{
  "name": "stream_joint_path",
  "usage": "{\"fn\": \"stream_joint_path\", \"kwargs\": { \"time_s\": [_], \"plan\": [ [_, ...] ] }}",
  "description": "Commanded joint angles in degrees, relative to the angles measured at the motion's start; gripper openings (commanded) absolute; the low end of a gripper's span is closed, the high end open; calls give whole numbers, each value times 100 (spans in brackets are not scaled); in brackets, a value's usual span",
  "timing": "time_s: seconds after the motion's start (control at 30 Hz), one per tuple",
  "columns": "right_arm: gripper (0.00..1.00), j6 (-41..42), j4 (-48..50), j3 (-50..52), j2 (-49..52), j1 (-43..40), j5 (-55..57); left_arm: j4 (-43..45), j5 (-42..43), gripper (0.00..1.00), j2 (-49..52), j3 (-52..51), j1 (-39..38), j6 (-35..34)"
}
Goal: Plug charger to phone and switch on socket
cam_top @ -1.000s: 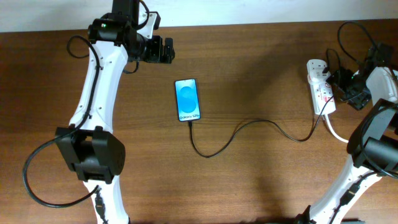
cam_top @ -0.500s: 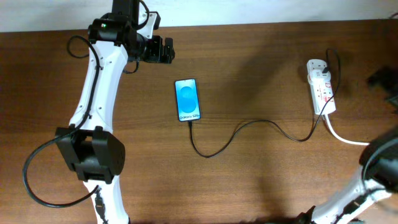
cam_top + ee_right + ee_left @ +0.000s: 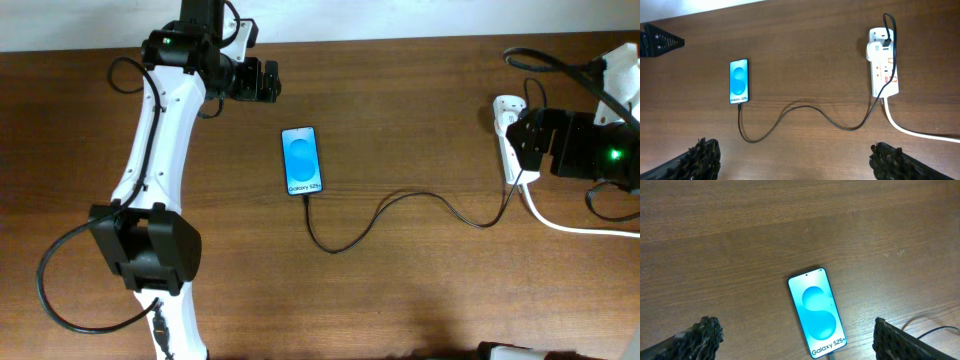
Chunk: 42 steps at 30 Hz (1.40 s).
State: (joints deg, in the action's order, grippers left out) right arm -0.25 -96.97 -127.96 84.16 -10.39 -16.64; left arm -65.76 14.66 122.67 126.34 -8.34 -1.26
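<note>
The phone [image 3: 302,160] lies flat at mid-table with its blue screen lit; it also shows in the left wrist view [image 3: 816,312] and the right wrist view [image 3: 739,81]. The thin black charger cable [image 3: 400,198] runs from the phone's lower end in a curve to a white adapter on the socket strip [image 3: 505,108], seen whole in the right wrist view [image 3: 883,62]. My left gripper [image 3: 262,82] is open and empty above and left of the phone [image 3: 796,327]. My right gripper [image 3: 535,140] is open and empty, raised over the strip [image 3: 795,149].
The strip's thick white cord [image 3: 570,228] runs off to the right edge [image 3: 910,131]. The wooden table's [image 3: 420,300] back edge meets a pale wall. The left arm's black cable loops at the lower left [image 3: 60,290].
My right arm swung away from beside the strip, nearly out of view, and now hangs raised over the strip's right side. Left arm, phone and cable have not moved.
</note>
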Motion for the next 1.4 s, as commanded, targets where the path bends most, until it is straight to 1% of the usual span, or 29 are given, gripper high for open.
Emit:
{"fn": "stream_joint_path", "kwargs": {
  "time_s": [0.0,0.13,0.2,0.27,0.3,0.33,0.43,0.47,0.5,0.57,0.6,0.63,0.67,0.83,0.93,1.03,1.37],
  "plan": [
    [98,-83,-33,15,-44,37,-72,9,59,99,-269,57,-11,92],
    [98,-105,-24,31,-2,26,229,9,59,99,-269,57,-11,90],
    [98,-608,313,160,-136,186,317,9,59,99,-269,57,-11,92],
    [98,-1550,1202,796,-612,649,319,9,59,99,-269,57,-11,90],
    [98,-1814,1766,1397,-964,807,317,9,59,100,-269,57,-11,92],
    [98,-1862,2625,2424,-1532,885,315,9,59,99,-269,57,-11,90],
    [99,-1910,4531,5042,-3093,898,343,9,59,99,-269,57,-11,90],
    [98,-1910,5480,6336,-3915,892,380,9,59,99,-269,57,-11,92],
    [98,-1906,6000,7062,-4441,887,380,9,59,99,-269,57,-11,90],
    [98,-1902,7121,8852,-5755,890,358,9,59,99,-269,57,-11,90],
    [98,-1902,7600,9604,-6349,887,358,9,59,100,-269,57,-11,90],
    [98,-1904,7908,10115,-6771,887,361,9,59,99,-269,57,-11,90],
    [98,-1902,8336,10887,-7449,890,361,9,59,99,-269,57,-11,90],
    [98,-1902,9344,12343,-8203,894,358,9,59,99,-269,57,-11,90],
    [98,-1902,9348,12764,-8397,887,431,9,59,99,-269,57,-11,92],
    [98,-1902,9300,12764,-8395,887,1078,9,59,99,-269,57,-11,92],
    [98,-1902,9302,12764,-8395,887,1073,9,59,99,-269,57,-11,90]
  ]
}}
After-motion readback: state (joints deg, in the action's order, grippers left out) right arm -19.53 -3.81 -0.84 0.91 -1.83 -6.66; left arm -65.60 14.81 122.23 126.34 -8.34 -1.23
